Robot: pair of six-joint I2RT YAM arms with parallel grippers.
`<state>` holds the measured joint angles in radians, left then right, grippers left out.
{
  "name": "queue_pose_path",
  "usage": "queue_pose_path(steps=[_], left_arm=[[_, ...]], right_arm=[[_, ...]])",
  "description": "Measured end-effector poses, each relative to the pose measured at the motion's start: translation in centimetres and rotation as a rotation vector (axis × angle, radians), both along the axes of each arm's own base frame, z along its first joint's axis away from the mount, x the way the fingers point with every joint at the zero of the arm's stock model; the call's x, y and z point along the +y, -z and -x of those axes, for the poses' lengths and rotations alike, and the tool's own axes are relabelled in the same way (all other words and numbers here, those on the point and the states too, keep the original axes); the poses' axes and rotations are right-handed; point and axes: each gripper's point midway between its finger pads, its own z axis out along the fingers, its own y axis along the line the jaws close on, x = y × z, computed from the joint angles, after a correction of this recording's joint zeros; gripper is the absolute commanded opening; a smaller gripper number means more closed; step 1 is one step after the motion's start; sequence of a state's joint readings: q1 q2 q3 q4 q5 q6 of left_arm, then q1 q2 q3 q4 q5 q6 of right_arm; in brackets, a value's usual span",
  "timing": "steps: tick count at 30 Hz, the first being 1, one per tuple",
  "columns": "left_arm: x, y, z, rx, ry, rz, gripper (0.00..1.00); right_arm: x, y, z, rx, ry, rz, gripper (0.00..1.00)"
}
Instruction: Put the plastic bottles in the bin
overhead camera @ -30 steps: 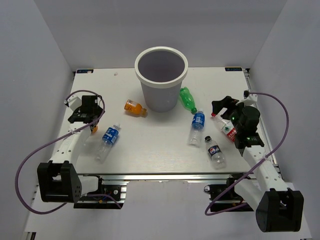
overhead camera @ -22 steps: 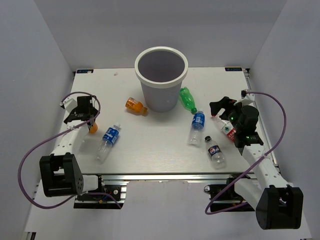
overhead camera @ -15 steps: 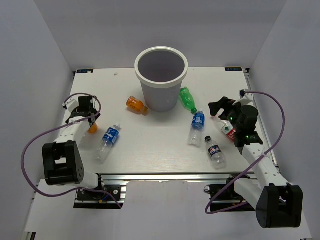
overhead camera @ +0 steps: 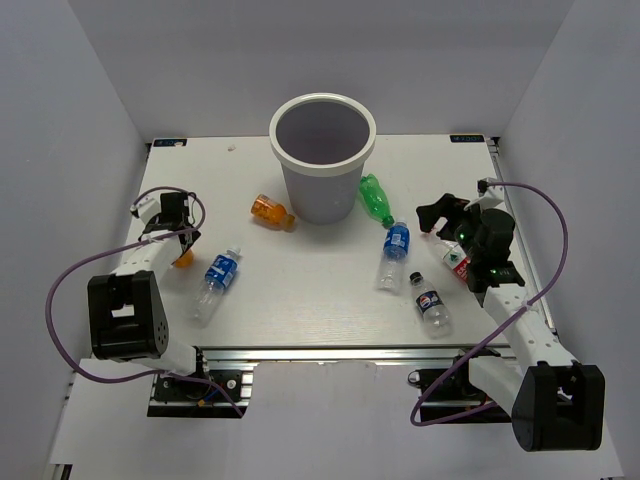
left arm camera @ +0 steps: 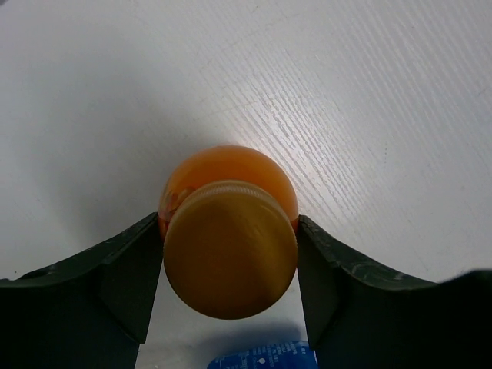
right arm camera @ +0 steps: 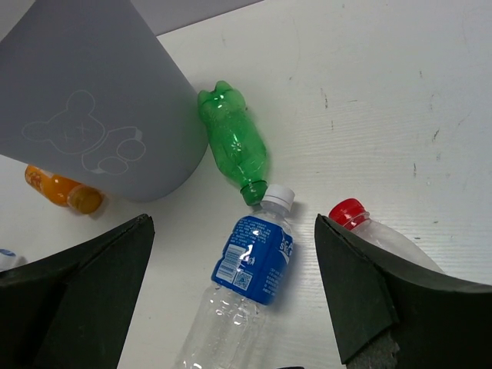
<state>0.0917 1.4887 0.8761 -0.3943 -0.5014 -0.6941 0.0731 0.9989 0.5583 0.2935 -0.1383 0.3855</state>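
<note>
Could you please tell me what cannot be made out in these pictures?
1. Left wrist: whether the left claw presses the orange bottle; its cap fills the gap.
2. Red-capped bottle: a finger of the right claw cuts off its body in the right wrist view; the arm partly covers it from the top.
3. Blue label: cut off by the left wrist view's bottom edge.
4. Dark-labelled bottle: print too small from the top.

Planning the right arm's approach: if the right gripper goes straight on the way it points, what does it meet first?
Probably the blue-label bottle, lying just ahead of the open right gripper; the green bottle lies beyond it. Depth is unclear.
</note>
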Motion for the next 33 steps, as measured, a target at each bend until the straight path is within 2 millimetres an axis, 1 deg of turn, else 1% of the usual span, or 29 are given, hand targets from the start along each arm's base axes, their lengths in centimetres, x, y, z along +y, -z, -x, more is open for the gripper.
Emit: queue_pose_path(steps=[2,3,5,6,9,10,12,14,15,16,17,19,21,24,25,26,27,28,29,30,32,33], left_arm=[[0.0,-0.1,0.0,0.001,-0.002,-0.001,0.55],[0.0,-0.1,0.0,0.004,0.000,-0.003,0.47],[0.0,-0.3,-0.1,0.006,0.007,-0.003,0.41],[0.0,-0.6,-0.2,0.006,0.014,-0.003,0.35],[-0.4,-1.9,-1.4,-0.024,0.046,0.010,0.27],[-0.7,-2.7,-2.0,-0.046,0.064,0.020,0.26],[-1.6,-4.5,-3.4,-0.105,0.116,0.059,0.22],[-3.0,-7.2,-5.3,-0.194,0.184,0.104,0.20],[-3.9,-9.0,-6.5,-0.253,0.228,0.130,0.21],[-4.9,-10.9,-7.7,-0.314,0.275,0.149,0.23],[-6.1,-12.7,-8.8,-0.369,0.324,0.164,0.24],[-9.2,-16.9,-10.6,-0.470,0.443,0.176,0.26],[-13.3,-21.7,-12.0,-0.568,0.586,0.179,0.28],[-20.2,-29.3,-13.2,-0.730,0.807,0.188,0.30],[-22.2,-31.5,-13.3,-0.779,0.873,0.195,0.30],[-24.3,-33.3,-13.4,-0.817,0.939,0.200,0.31],[-25.9,-34.8,-13.4,-0.853,0.989,0.202,0.31],[-27.6,-36.2,-13.5,-0.884,1.038,0.206,0.32],[-29.0,-36.9,-13.6,-0.900,1.075,0.208,0.33],[-30.5,-37.4,-13.9,-0.908,1.110,0.210,0.38],[-32.9,-37.6,-14.6,-0.904,1.166,0.210,0.46],[-33.9,-37.2,-15.1,-0.892,1.186,0.209,0.57]], right_arm=[[0.0,-0.2,-0.1,-0.005,0.000,0.000,0.89],[0.0,-0.3,-0.1,-0.007,-0.001,0.000,0.89],[0.0,-0.4,-0.1,-0.008,-0.001,0.001,0.89],[0.0,-0.4,-0.1,-0.009,0.000,0.001,0.89],[0.0,-0.5,0.0,-0.013,-0.002,0.001,0.89],[0.1,-0.6,0.0,-0.015,-0.005,0.001,0.89],[0.3,-0.8,0.1,-0.020,-0.019,-0.001,0.89],[0.5,-1.0,0.2,-0.026,-0.033,-0.005,0.89],[0.7,-1.1,0.3,-0.029,-0.045,-0.007,0.89],[0.9,-1.2,0.4,-0.032,-0.053,-0.009,0.89],[1.0,-1.3,0.5,-0.033,-0.064,-0.011,0.89],[1.3,-1.4,0.7,-0.038,-0.084,-0.015,0.89],[1.6,-1.6,0.9,-0.042,-0.102,-0.018,0.89],[2.0,-1.8,1.2,-0.048,-0.127,-0.023,0.89],[2.1,-1.9,1.2,-0.048,-0.132,-0.025,0.89],[2.1,-1.8,1.3,-0.045,-0.134,-0.028,0.89],[2.2,-1.8,1.3,-0.042,-0.136,-0.030,0.89],[2.2,-1.7,1.4,-0.037,-0.139,-0.032,0.89],[2.3,-1.6,1.5,-0.032,-0.143,-0.034,0.89],[2.4,-1.5,1.5,-0.025,-0.146,-0.037,0.89],[2.7,-1.2,1.8,-0.006,-0.152,-0.038,0.89],[2.8,-0.9,1.9,0.011,-0.148,-0.037,0.89]])
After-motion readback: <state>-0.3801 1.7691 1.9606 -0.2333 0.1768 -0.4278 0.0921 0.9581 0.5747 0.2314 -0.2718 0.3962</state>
